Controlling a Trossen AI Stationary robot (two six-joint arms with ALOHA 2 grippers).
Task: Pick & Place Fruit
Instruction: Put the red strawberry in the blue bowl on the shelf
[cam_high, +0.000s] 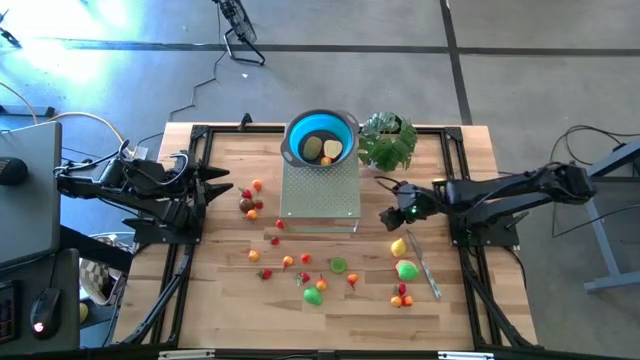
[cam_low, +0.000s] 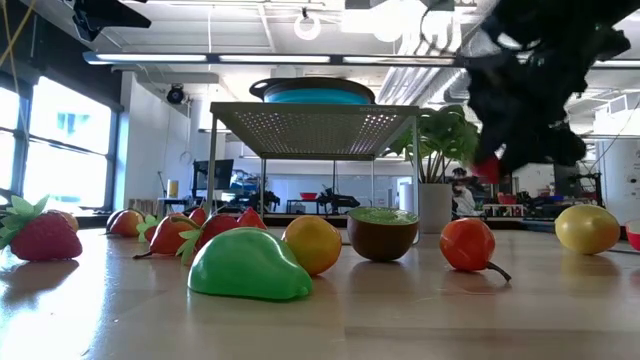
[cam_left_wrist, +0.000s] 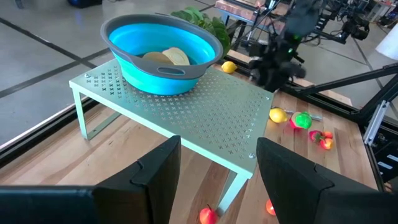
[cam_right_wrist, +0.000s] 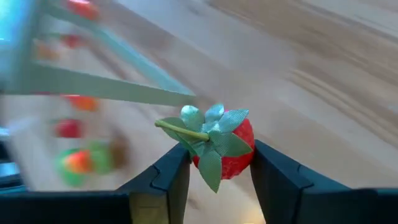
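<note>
One strawberry (cam_right_wrist: 225, 144) is sitting clamped between the right gripper's (cam_right_wrist: 214, 168) fingers, over the bench just right of the rack. The gripper should be keeping this squeeze gentle while lifting toward the blue bowl (cam_high: 320, 137). The left gripper (cam_left_wrist: 217, 165) is waiting with jaws apart at the left edge.

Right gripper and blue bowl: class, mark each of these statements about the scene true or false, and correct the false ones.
1. The right gripper holds a red strawberry. True.
2. The blue bowl sits directly on the wooden table. False: it stands on the perforated metal rack.
3. The bowl is empty. False: a few pieces already lie inside.
4. The left gripper is open and holds nothing. True.
5. A leafy plant stands beside the bowl. True.
</note>
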